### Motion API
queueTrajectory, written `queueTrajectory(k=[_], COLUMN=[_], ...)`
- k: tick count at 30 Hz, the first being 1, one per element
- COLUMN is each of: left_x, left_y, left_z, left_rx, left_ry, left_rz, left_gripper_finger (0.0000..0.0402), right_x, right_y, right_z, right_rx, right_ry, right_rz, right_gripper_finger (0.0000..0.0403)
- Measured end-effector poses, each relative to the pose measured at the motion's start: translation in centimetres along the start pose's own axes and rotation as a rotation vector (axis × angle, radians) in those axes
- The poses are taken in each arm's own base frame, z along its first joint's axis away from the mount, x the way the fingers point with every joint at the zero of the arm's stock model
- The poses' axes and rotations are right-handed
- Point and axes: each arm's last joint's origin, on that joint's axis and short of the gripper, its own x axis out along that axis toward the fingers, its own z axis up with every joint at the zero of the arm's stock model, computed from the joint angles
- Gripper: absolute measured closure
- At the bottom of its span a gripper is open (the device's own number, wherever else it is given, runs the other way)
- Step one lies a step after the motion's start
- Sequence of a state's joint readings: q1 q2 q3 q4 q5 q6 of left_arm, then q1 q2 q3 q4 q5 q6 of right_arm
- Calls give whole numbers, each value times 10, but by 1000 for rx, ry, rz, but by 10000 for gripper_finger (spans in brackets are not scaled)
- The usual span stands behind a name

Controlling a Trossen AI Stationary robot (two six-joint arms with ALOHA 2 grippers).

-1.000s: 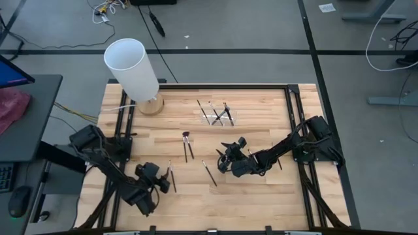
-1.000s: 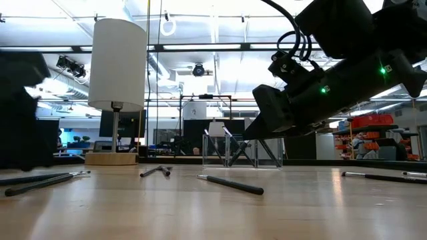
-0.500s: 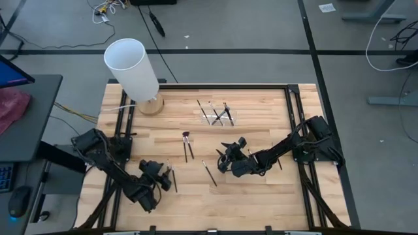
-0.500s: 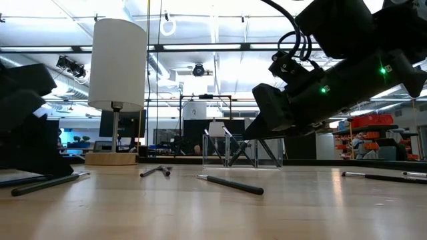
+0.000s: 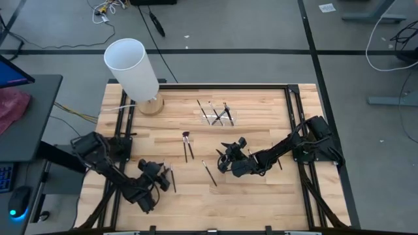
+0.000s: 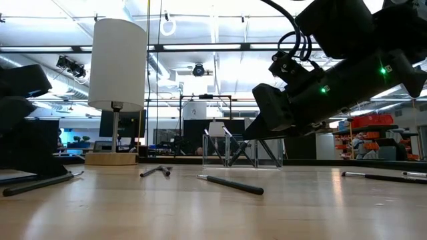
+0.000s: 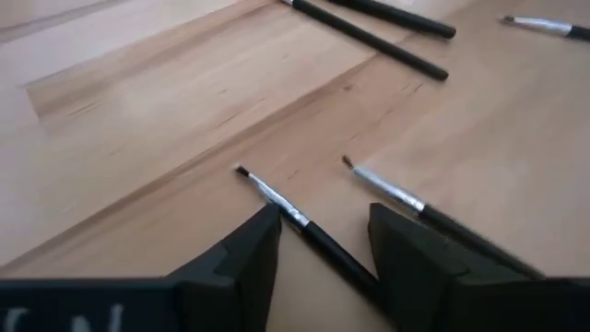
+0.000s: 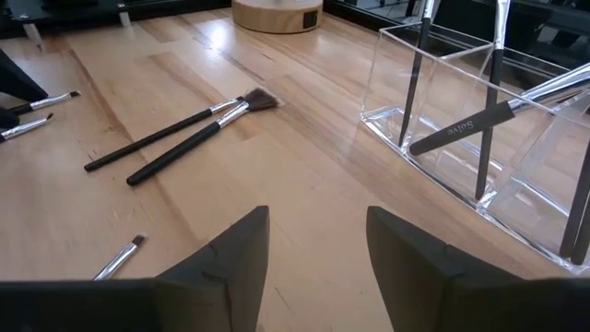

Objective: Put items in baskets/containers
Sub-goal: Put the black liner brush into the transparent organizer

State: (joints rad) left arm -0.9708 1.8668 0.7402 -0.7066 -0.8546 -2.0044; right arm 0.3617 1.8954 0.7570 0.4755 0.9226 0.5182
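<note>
We are working left to right across the desk (image 5: 248, 196).

Left gripper (image 7: 323, 242): it is sitting low at the near-left of the desk, jaws released and straddling one thin dark-handled brush (image 7: 300, 221) that is lying flat between the fingertips. A second brush (image 7: 406, 205) is lying just beside it, outside the jaws. In the high view this gripper (image 5: 162, 176) is poised over that pair of brushes. We are judging this as the pick step: positioned, not yet clenched.

Mid-desk: two longer brushes (image 5: 187, 145), one with a reddish-brown tip, are lying together, and a single brush (image 5: 209, 172) is lying loose nearer the right arm. The white cylinder on its wooden base (image 5: 135, 72) is standing at the far-left corner, well apart from the work.

Clear plastic holder (image 8: 479, 157): it is standing at the far-middle of the desk (image 5: 219, 115), already carrying several brushes leaning upright.

Right gripper (image 5: 225, 160): it is waiting near the desk centre, jaws released and carrying nothing, facing the holder.

Next move, in our judgement: closing the left jaws squarely on the straddled handle without catching the neighbouring brush, lifting, then carrying it across to the holder. A thin handle flat on wood may slip.
</note>
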Motion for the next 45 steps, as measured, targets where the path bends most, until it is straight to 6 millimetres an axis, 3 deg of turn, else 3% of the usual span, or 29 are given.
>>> queueTrajectory(k=[13, 17, 25, 29, 45], left_x=[-19, -15, -9, -7, 3], left_y=[12, 22, 27, 26, 43], left_z=[-16, -20, -22, -21, -24], left_rx=[94, 66, 76, 107, 116], left_ry=[4, -19, -62, -60, -129], left_rz=[-74, -111, -154, -142, -187], left_gripper_finger=[335, 323, 256, 253, 388], right_x=[0, 0, 0, 0, 0], right_y=[0, 0, 0, 0, 0], right_z=[0, 0, 0, 0, 0], right_rx=[0, 2, 4, 20, 23], right_ry=[0, 1, 1, 1, 9], right_rz=[0, 1, 1, 1, 15], right_gripper_finger=[219, 219, 219, 219, 219])
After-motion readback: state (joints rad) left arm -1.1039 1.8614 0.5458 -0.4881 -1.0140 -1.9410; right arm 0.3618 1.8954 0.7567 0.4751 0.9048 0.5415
